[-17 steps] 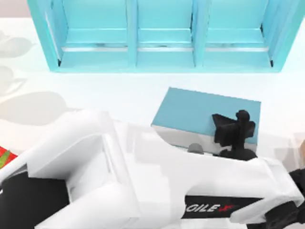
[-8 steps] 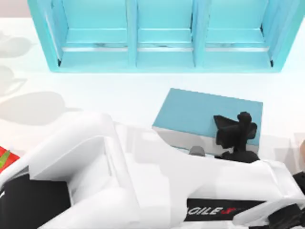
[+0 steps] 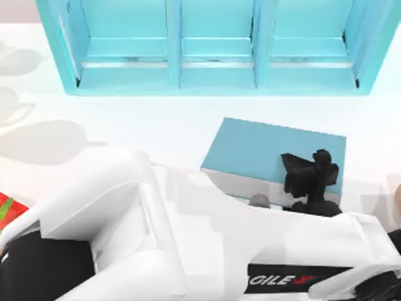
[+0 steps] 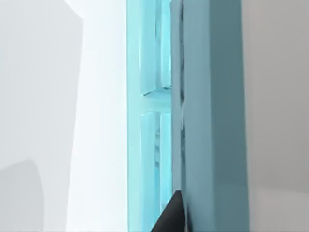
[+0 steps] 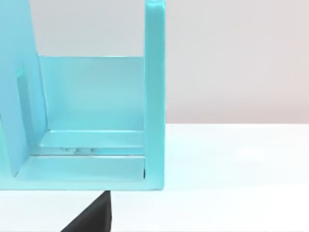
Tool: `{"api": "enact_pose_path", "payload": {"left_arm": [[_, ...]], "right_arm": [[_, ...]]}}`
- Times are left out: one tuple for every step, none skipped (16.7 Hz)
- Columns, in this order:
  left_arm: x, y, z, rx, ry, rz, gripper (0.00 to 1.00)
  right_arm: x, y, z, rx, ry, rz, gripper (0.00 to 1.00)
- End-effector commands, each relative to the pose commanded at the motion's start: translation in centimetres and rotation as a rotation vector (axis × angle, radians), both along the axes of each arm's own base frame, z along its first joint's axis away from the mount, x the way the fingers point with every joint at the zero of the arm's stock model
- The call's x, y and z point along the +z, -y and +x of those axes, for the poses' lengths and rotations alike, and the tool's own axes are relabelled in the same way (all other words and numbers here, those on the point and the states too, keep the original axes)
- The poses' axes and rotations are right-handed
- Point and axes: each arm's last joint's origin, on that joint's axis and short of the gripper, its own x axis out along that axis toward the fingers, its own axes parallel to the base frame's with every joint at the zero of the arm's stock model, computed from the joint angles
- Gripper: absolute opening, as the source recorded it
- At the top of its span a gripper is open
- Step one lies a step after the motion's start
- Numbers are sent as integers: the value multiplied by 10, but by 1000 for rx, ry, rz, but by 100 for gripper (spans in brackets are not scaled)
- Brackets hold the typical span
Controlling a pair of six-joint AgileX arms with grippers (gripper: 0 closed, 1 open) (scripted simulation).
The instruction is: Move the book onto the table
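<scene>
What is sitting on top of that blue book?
A black pincer of the left arm sits on the book, near its right end. The cover under the pincer is hidden. The rest of the cover is bare.

The only lettering to be read is on the black band of the white arm that reaches across the lower part of the top view: white capitals "GILE" followed by a red "X", the first letter cut off at the band's edge. The book and shelf carry no writing.
</scene>
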Motion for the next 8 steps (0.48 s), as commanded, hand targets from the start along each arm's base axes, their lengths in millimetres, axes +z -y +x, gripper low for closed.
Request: {"api": "enact_pose_path", "payload": {"left_arm": [[-4,0,0,1,0,-1,0],[-8,0,0,1,0,-3,0],[-12,0,0,0,-1,0,0],[-16,0,0,-1,-2,1,0],[-19,0,0,1,0,-1,0],[-23,0,0,1,1,-5,0],[-28,0,0,0,0,-2,0],[-29,0,0,1,0,-1,0]], "right_arm": [[0,0,0,0,0,0,100],[0,0,0,0,0,0,100],[0,0,0,0,0,0,100],[0,0,0,0,0,0,100],[0,0,0,0,0,0,100],[0,0,0,0,0,0,100],[0,0,0,0,0,0,100],[0,0,0,0,0,0,100]]}}
